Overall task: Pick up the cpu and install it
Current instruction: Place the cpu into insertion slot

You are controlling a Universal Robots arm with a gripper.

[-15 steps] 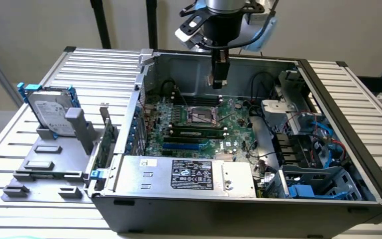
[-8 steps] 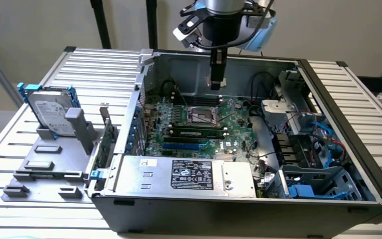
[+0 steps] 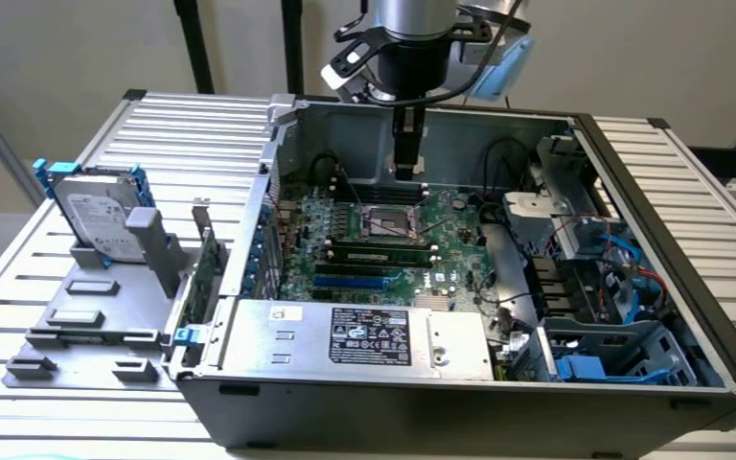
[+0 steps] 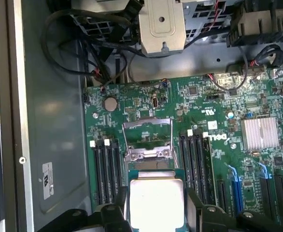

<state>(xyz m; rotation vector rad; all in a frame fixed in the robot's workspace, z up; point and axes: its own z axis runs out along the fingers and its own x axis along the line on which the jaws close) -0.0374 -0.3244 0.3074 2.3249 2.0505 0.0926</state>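
Backdrop: pale wall, black poles at 12 o'clock in the exterior view.
table point(image 3: 23, 278): slatted metal, carries everything.
tray point(image 3: 100, 321): grey plastic, at 8 o'clock in the exterior view, flat on the table.
hard drive point(image 3: 93, 225): at 9 o'clock, stands upright in a blue-edged frame at the tray's far end.
case point(image 3: 471, 412): dark PC box on its side, side panel off, insides facing up; takes up the middle through to 4 o'clock.
power box point(image 3: 356, 335): silver w/ black label, inside the case at 6 o'clock, against the near wall.
board point(image 3: 451, 216): green, flat on the case floor, 12 o'clock from the power box.
memory sticks point(image 3: 368, 254): two, lying betw. power box and socket.
socket point(image 3: 387, 222): square w/ metal frame, approx mid-board.
gripper point(image 3: 405, 171): hangs straight down at 12 o'clock from the socket, above the board, not touching it.
fingers point(image 4: 113, 212): black, one each side of the cpu, pressed to its edges, so clamped on it.
cpu point(image 4: 156, 203): flat silver square, held betw. the fingers, over the socket's near edge in the wrist view.
heat sink point(image 4: 260, 133): small, ribbed, silver, on the board.
blue cables point(image 3: 631, 259): at 3 o'clock, by the drive bays.
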